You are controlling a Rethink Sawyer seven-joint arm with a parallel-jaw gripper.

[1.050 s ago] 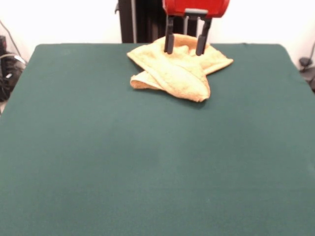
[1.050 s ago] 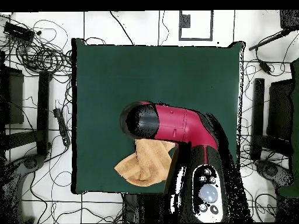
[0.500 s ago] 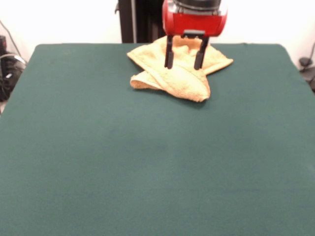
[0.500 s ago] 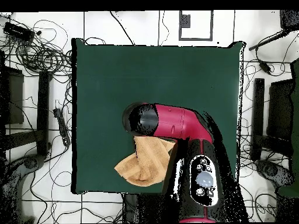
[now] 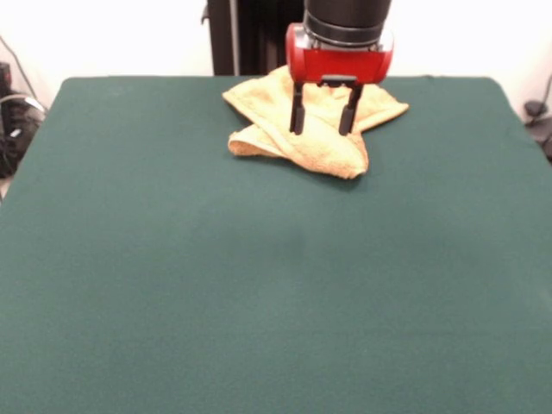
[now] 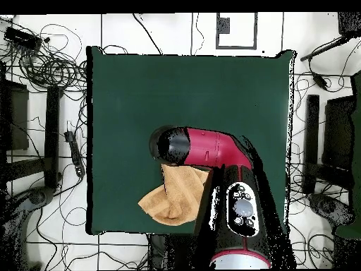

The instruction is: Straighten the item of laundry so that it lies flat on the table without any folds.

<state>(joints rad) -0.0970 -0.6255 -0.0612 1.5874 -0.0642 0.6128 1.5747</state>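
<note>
The item of laundry (image 5: 304, 129), a yellow-orange terry towel, lies bunched and folded over itself near the far edge of the green table (image 5: 259, 285). My gripper (image 5: 323, 131) hangs open well above its near end, the two black fingers (image 5: 297, 112) pointing down with a wide gap between them and nothing held. In the overhead view the towel (image 6: 173, 201) shows below the red arm (image 6: 211, 148), which covers the gripper and part of the cloth.
Cables and stands (image 6: 42, 63) lie on the floor around the table. The black pedestal (image 5: 246, 34) rises behind the towel.
The gripper has come lower over the towel, still open. The towel has not moved.
</note>
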